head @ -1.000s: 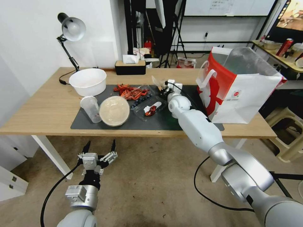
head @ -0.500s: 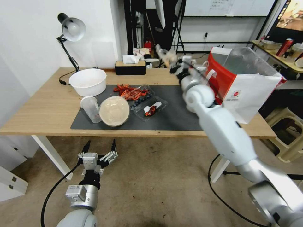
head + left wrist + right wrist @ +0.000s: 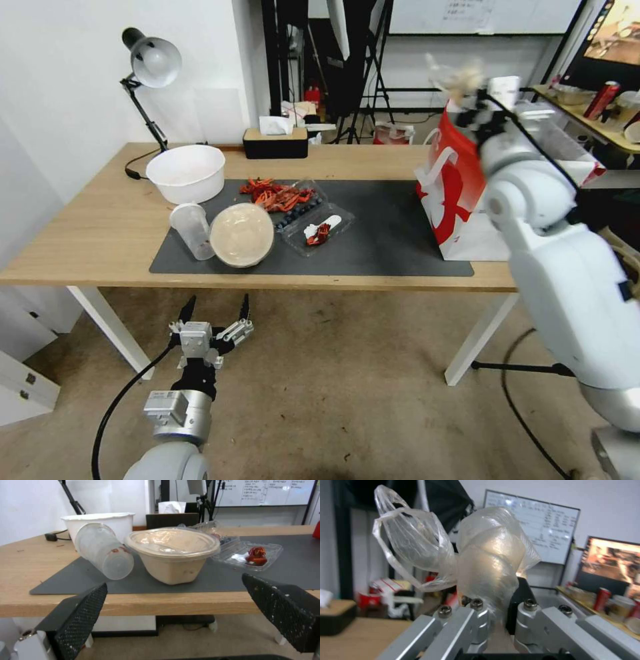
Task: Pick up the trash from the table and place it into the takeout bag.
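One right gripper (image 3: 470,90) with crumpled plastic (image 3: 480,562) above takeout bag (image 3: 460,200) rim.

White-and-silver jointed arms (image 3: 567,280), black cables, black mesh-textured jaws, silver screw-studded linkages.

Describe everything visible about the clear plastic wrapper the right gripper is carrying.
The plastic wrapper is thin, clear, glossy film, crumpled and twisted into two puffed lobes, one loop-shaped, the other a fuller wad. Its lower end is pinched between the jaws of the right gripper, and the rest stands up above them. In the head view it looks pale and blurred, held high by the upper edge of the takeout bag, off the table. Nothing else touches it.
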Motion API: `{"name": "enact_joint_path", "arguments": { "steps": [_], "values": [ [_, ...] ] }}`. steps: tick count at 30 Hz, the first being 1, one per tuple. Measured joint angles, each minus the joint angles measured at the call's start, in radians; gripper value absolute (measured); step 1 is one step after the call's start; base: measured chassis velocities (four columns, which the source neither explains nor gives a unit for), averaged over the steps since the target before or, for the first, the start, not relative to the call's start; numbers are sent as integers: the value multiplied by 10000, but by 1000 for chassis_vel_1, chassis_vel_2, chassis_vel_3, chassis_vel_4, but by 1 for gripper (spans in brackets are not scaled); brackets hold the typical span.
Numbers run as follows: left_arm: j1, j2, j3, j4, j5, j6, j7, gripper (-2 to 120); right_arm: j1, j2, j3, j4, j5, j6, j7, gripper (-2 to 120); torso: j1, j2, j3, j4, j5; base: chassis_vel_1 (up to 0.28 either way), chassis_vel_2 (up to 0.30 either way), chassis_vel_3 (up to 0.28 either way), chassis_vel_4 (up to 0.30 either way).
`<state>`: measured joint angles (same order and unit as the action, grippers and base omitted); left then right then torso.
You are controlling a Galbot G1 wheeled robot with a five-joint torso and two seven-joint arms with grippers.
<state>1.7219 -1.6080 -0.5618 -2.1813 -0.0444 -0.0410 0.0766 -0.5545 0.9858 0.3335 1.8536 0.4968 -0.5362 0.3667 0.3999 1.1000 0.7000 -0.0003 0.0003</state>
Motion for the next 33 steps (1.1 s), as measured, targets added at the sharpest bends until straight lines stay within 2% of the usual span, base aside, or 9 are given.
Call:
{"name": "enact_joint_path", "arguments": {
  "steps": [6,9,17,19,25,27,29,31,33],
  "values": [
    [-3,0,37,4,14,4,36,100,-521,-157,464,200,414,-363,383,7,0,0,0,2,0,0,0,0,0],
    [32,0,46,-20,25,6,53,100,-802,-97,759,315,938,-501,665,22,0,0,0,3,-2,0,0,0,0],
    [109,0,47,-57,86,-44,58,100,-1010,-44,1088,555,1363,-605,868,43,0,0,0,3,-3,0,0,0,0],
    [131,0,60,-88,125,-64,63,100,-1085,-44,1219,648,1449,-649,920,57,0,0,0,3,-3,0,0,0,0],
    [164,0,85,-153,157,-70,75,100,-1197,-105,1421,787,1539,-644,936,76,1,0,0,3,-3,0,0,0,0],
    [189,0,98,-183,168,-71,78,100,-1226,-172,1576,886,1891,-203,830,87,1,0,0,3,-3,0,0,0,0],
    [192,0,100,-190,170,-72,79,100,-1236,-192,1607,913,2026,-34,761,89,0,0,0,2,-3,0,0,0,0],
    [210,0,100,-197,172,-82,80,100,-1338,-276,1695,1032,2802,1025,272,98,0,0,-1,3,-5,0,0,0,0],
    [215,0,100,-200,173,-90,80,100,-1416,-297,1729,1078,3122,1472,-78,99,1,0,-1,3,-4,0,0,0,0]
  ]
}}
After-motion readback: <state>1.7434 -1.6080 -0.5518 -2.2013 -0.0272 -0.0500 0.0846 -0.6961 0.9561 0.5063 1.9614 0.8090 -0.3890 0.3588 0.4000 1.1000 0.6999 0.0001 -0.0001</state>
